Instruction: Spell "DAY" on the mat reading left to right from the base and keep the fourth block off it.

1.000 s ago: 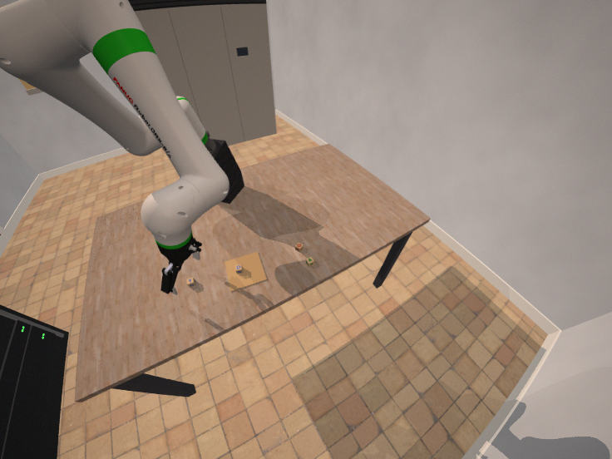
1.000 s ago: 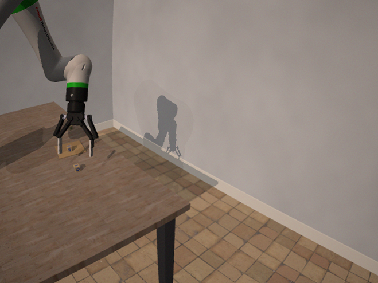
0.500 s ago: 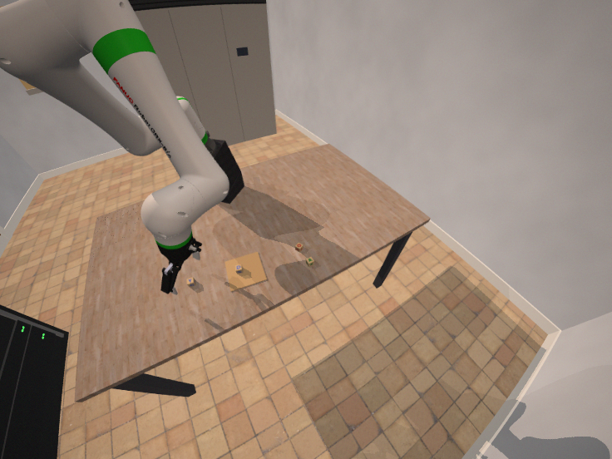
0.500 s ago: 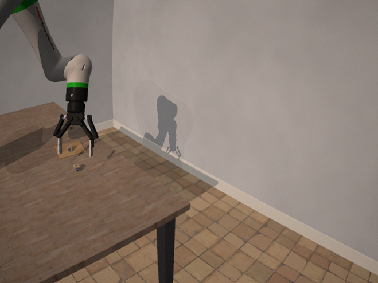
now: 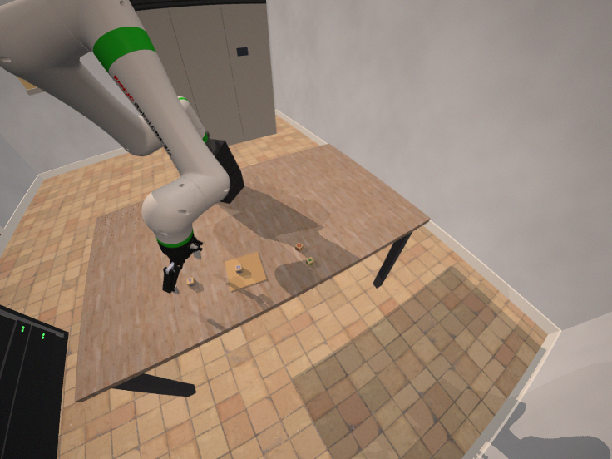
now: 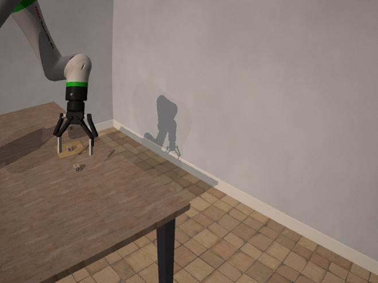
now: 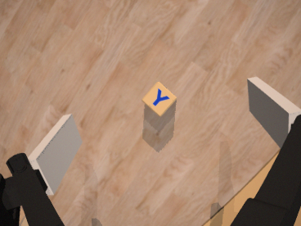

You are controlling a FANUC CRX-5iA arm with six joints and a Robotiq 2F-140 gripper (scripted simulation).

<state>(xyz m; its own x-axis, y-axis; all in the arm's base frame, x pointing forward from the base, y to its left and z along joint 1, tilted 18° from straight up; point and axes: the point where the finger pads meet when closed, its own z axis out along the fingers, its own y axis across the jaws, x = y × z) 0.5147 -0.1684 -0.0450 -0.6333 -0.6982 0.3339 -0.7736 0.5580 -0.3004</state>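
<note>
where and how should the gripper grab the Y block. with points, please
Come straight down, jaws across two opposite side faces of the Y block [image 5: 190, 281] [image 6: 76, 168] [image 7: 159, 98]. It lies flat, letter up, sides free; its corners face the jaws, so probably turn them first.

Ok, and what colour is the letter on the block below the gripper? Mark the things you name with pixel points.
Blue, a Y [image 7: 160, 97]; clearest in the wrist view.

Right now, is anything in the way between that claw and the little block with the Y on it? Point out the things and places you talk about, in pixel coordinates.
Nothing visible is in the way: the wrist view shows bare wood around the Y block [image 5: 190, 281] [image 6: 76, 168] [image 7: 159, 98], which lies between the open gripper's [image 5: 184, 261] [image 6: 74, 151] [image 7: 165, 135] spread fingers, below them.
</note>
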